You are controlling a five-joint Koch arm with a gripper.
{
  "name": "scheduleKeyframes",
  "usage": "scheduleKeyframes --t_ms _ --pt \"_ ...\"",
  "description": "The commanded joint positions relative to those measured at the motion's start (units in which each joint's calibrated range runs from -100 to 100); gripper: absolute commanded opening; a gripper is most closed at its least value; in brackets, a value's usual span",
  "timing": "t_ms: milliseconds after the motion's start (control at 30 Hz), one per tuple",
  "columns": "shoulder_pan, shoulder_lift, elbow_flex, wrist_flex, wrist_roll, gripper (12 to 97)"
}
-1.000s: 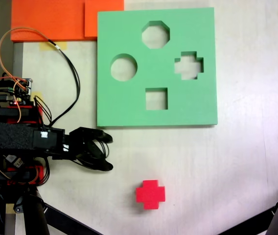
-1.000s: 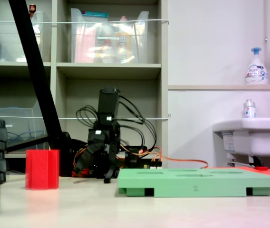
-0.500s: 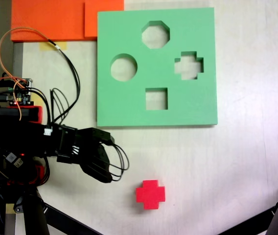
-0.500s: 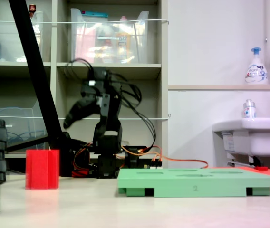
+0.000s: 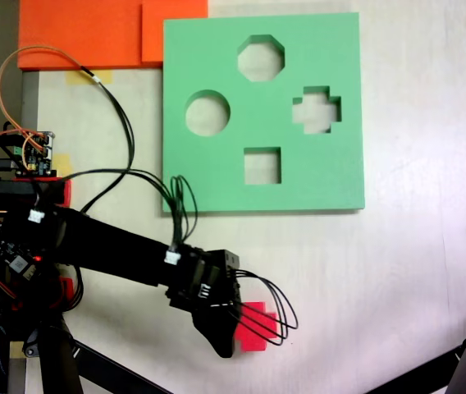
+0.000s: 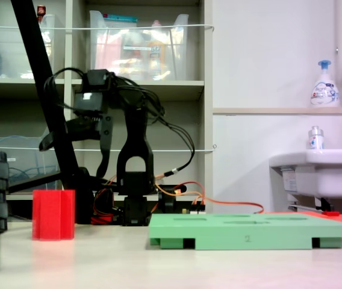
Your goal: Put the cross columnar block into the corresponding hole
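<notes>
The red cross columnar block [image 5: 259, 325] stands on the white table below the green foam board [image 5: 217, 176]; in a fixed view from the side the block [image 6: 53, 215] is at the left and stands upright. The plus-shaped hole [image 5: 316, 110] is at the board's right, with nothing in it. My black gripper [image 5: 225, 345] reaches from the left and covers the block's left part from above. From the side, the gripper [image 6: 43, 143] hangs well above the block and is not touching it. Its fingers show spread, so it is open.
The board [image 6: 249, 230] also has octagonal [image 5: 260, 57], round [image 5: 207, 112] and square [image 5: 262, 166] cutouts. Orange foam sheets [image 5: 93, 33] lie at the top left. A circuit board with wires [image 5: 34, 153] sits at the left edge. Black tripod legs [image 5: 461, 368] cross the bottom corners.
The arm has swung out from its folded pose beside the base, risen and stretched toward the lower middle. The gripper now hangs over the red block. Block and board have not moved.
</notes>
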Motion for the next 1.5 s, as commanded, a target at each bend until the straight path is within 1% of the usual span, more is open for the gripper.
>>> scheduleKeyframes --t_ms 0,300,567,600,700,767,867,1067,1300,1467 --pt "-0.54 4.9 5.09 -1.64 -1.03 82.5" --pt "-2.2 23.48 12.96 -1.45 -2.64 82.5" --pt "-3.17 31.86 13.06 0.86 -3.08 81.3" --pt "-3.27 32.14 13.06 0.86 -3.13 77.9" --pt "-3.57 32.14 12.96 0.96 -3.13 60.9" --pt "-3.66 32.14 12.86 0.96 -3.13 53.0" --pt "-3.76 32.0 12.47 0.86 -3.13 47.0" --pt "-4.25 27.25 7.78 0.86 -3.17 38.3" --pt "-4.1 14.12 3.99 -1.93 -2.05 38.4" --pt "-2.74 3.64 3.99 -5.4 -0.24 38.4"
